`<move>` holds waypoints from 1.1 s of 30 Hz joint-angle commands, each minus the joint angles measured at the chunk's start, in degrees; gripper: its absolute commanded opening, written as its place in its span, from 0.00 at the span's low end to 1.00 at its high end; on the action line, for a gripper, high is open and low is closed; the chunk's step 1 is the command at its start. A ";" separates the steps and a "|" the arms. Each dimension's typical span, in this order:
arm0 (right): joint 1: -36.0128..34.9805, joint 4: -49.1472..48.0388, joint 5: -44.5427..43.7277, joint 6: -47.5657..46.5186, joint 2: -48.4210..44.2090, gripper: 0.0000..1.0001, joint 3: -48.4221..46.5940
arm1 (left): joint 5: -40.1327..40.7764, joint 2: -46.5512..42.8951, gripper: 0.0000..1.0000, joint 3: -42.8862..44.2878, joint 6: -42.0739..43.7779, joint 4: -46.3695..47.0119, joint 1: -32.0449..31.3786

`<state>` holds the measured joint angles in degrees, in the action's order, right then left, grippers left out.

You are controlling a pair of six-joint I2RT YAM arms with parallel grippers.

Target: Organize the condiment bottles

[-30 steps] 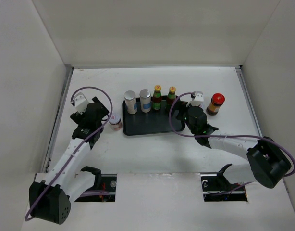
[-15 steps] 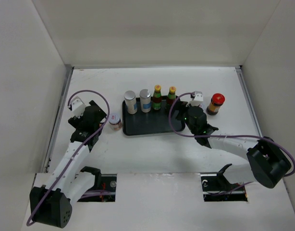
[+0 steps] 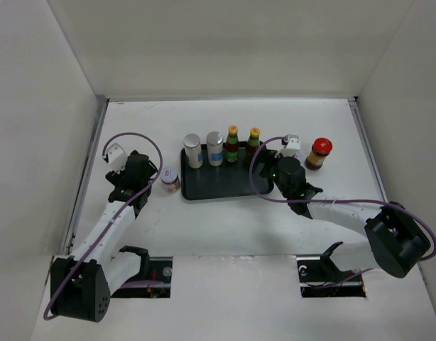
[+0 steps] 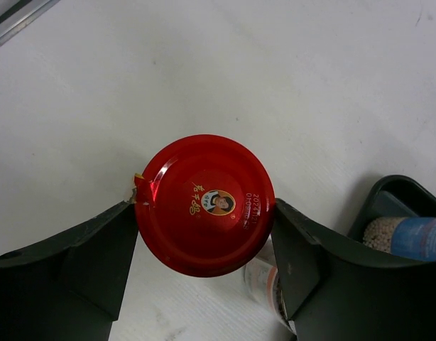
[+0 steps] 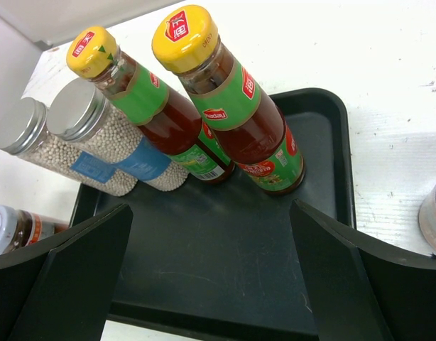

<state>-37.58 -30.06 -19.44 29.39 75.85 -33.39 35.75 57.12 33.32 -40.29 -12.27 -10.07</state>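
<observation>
In the left wrist view my left gripper (image 4: 204, 207) is shut on a red-capped jar (image 4: 197, 234), its fingers touching both sides of the lid. In the top view the gripper (image 3: 135, 175) hides that jar. A short silver-lidded jar (image 3: 170, 179) stands just right of it, left of the black tray (image 3: 225, 186). Two white shakers (image 3: 193, 150) (image 3: 215, 148) and two yellow-capped sauce bottles (image 3: 232, 144) (image 3: 254, 142) stand along the tray's back. A second red-capped jar (image 3: 319, 153) stands right of the tray. My right gripper (image 5: 211, 213) is open and empty over the tray's right front.
White walls enclose the table on the left, back and right. In the right wrist view part of another jar (image 5: 435, 220) shows at the right edge, on the table beside the tray (image 5: 324, 142).
My left gripper has moved down slightly. The right arm and the bottles on the tray have not moved.
</observation>
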 commanded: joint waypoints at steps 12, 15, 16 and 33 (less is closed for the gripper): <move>-0.34 -2.37 0.63 -0.03 0.61 1.00 -2.39 | -0.33 2.02 0.78 -3.53 -1.02 8.67 2.64; -0.34 -2.37 0.63 -0.38 0.44 1.00 -2.56 | -0.41 2.73 0.74 -3.70 -0.84 10.51 2.73; -0.34 -2.37 0.63 -0.38 0.43 1.00 -2.56 | -0.59 3.25 0.71 -3.61 -0.75 10.78 2.73; -0.34 -2.37 0.72 -0.29 0.35 1.00 -2.47 | 7.92 -9.30 0.34 3.67 7.94 9.72 -7.63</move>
<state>-37.58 -30.06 -19.42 29.36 76.27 -33.39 37.80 52.25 31.07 -36.10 -7.90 -15.70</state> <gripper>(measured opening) 0.998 0.698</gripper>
